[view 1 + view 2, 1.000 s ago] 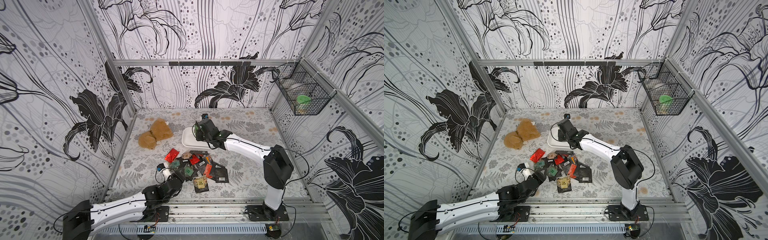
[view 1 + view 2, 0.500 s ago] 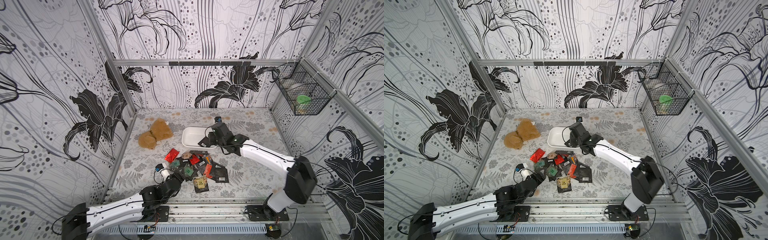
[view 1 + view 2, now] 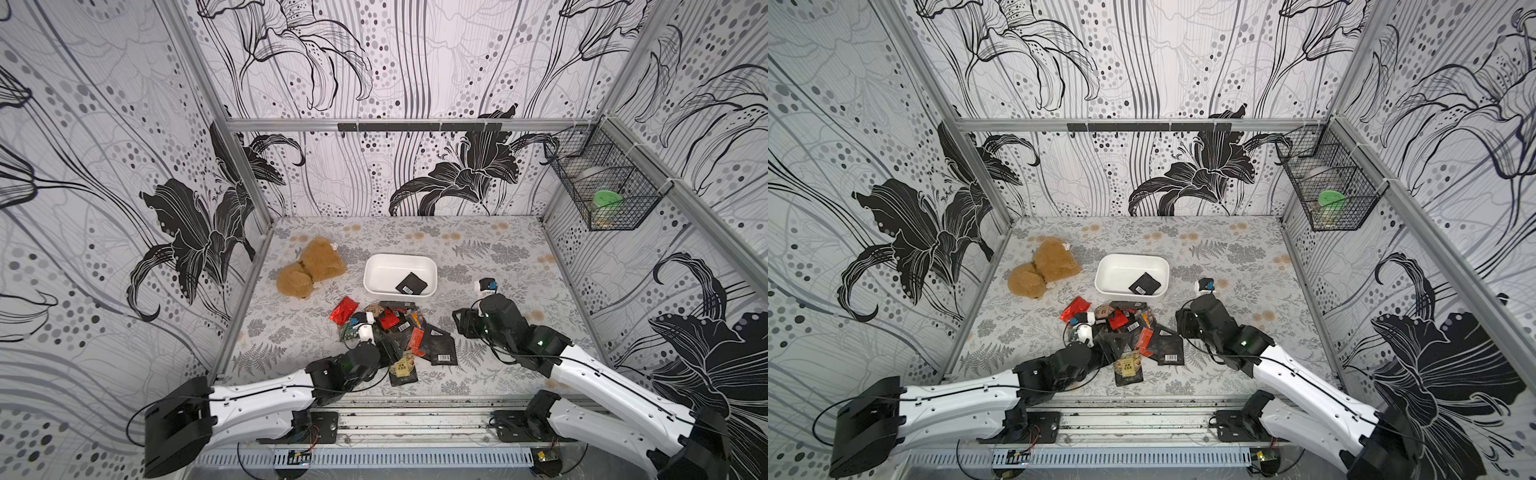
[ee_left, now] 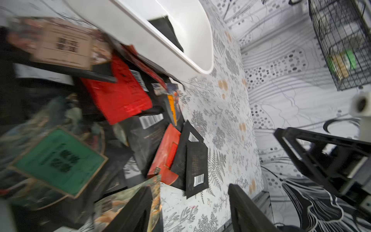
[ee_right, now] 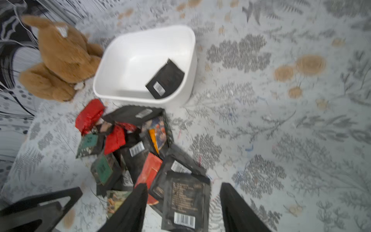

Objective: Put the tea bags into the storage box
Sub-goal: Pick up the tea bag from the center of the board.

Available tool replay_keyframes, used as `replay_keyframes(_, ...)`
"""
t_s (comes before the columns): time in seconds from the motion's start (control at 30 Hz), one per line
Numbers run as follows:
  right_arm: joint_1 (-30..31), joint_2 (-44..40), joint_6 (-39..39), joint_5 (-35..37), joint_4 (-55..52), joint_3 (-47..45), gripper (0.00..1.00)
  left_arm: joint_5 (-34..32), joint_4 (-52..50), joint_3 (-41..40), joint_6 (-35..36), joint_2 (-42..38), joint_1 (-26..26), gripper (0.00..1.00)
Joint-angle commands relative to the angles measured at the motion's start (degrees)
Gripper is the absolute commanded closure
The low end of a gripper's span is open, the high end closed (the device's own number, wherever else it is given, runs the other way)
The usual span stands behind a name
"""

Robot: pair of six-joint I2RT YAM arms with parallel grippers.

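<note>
White storage box [image 3: 384, 270] holds one black tea bag [image 3: 411, 284]; one plush toy [image 3: 316, 266] nearby.

Floral tabletop [image 3: 498, 257] bears storage box [image 3: 376, 270], tea bags [image 3: 442, 347], plush toy [image 3: 320, 264].

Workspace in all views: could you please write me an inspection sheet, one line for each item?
surface: floral-patterned table, no spill seen.
job's things: one black tea bag inside the white storage box; other tea bags piled on the table beside it, nearer the arms.
clutter: brown plush toy beside the box.
grippers: left pincer open at the pile; right pincer open over the pile's edge; both hold nothing.
cables: black cables run along both arms.
surroundings: patterned walls; wire basket on a side wall, green-lidded item inside.
</note>
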Motion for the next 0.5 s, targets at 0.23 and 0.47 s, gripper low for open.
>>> replay_keyframes(0.23, 0.1, -4.9, 8.9, -8.0, 3.4, -11.9, 0.38, 6.3, 6.3, 12.5, 2.3, 19.1, -4.4, 0.4)
replay_keyframes(0.47, 0.1, 0.2, 7.9, -10.1, 8.4, -13.7, 0.55, 4.5, 5.9, 15.5, 0.1, 24.9, -4.4, 0.41)
